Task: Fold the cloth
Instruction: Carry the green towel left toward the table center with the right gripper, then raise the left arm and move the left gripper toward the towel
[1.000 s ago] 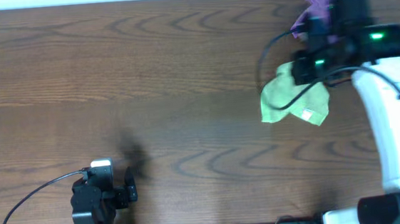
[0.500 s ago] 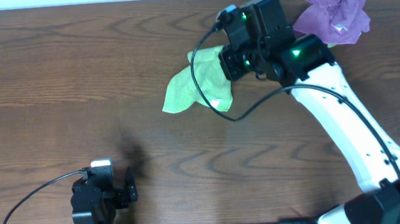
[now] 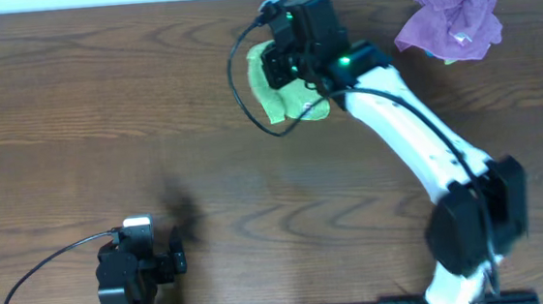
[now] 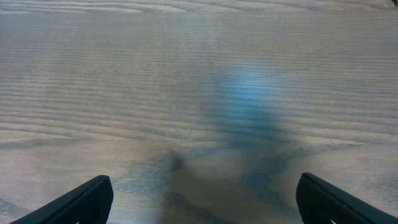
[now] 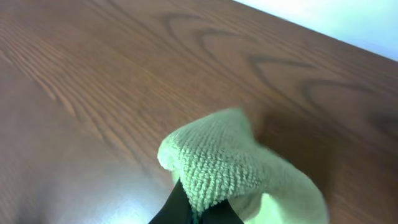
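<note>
A light green cloth [image 3: 277, 103] hangs bunched from my right gripper [image 3: 289, 68] near the table's far edge, about at the centre. In the right wrist view the black fingers [image 5: 198, 208] are shut on a fold of the green cloth [image 5: 217, 165], which is held above the wood. My left gripper [image 3: 140, 264] rests at the near left of the table. In the left wrist view its fingers [image 4: 205, 199] are wide apart with only bare wood between them.
A crumpled purple cloth [image 3: 450, 19] lies at the far right corner of the brown wooden table [image 3: 104, 126]. The table's far edge meets a white wall [image 5: 348, 18]. A black cable loops from the left arm's base.
My right arm has swung left along the far edge, carrying the green cloth from beside the purple cloth to about the centre. The left arm has not moved.
</note>
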You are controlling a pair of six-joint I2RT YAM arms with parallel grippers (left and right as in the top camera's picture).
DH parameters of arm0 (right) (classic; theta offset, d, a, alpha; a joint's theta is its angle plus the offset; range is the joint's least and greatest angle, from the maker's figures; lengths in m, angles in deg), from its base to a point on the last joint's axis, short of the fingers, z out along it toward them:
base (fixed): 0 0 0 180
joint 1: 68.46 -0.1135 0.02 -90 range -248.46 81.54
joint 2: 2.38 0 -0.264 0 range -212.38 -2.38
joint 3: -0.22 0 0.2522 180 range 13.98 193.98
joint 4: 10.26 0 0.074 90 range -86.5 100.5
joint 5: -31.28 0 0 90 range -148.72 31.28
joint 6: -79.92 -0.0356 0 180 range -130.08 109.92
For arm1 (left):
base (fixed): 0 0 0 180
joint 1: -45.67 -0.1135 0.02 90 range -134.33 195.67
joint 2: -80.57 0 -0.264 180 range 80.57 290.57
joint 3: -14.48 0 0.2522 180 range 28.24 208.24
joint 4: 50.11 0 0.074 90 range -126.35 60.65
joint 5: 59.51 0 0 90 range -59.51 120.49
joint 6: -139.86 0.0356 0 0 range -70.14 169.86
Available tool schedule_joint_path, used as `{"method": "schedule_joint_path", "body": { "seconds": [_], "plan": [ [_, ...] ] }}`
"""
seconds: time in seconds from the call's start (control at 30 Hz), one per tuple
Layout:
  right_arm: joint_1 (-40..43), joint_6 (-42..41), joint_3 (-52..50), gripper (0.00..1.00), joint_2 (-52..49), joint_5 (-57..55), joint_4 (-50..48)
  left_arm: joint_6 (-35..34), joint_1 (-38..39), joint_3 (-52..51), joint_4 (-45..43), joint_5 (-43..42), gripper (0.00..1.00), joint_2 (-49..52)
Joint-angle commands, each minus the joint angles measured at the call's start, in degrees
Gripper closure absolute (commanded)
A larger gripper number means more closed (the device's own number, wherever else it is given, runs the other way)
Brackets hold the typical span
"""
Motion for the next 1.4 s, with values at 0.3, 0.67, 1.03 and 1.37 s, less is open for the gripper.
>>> {"method": "schedule_joint_path", "body": {
  "seconds": [0.3,0.67,1.03,1.37],
  "plan": [
    [-0.17,-0.72,11.76,0.01,-1.57,-22.60,29.83,0.59,0.26,-1.11,0.44,-0.22,0.05,-0.37],
    [-0.24,-0.68,11.76,0.01,7.82,-5.92,38.69,0.57,0.26,-1.11,-0.42,-1.79,0.04,-0.37],
    [-2.54,2.10,4.68,0.05,3.48,-0.72,36.68,-8.96,0.28,-0.46,-4.31,-12.70,0.05,-0.28],
    [1.25,-8.15,-0.61,0.09,-3.89,-0.44,31.95,-13.86,0.28,13.62,-1.42,-12.70,0.05,16.17]
  ]
}}
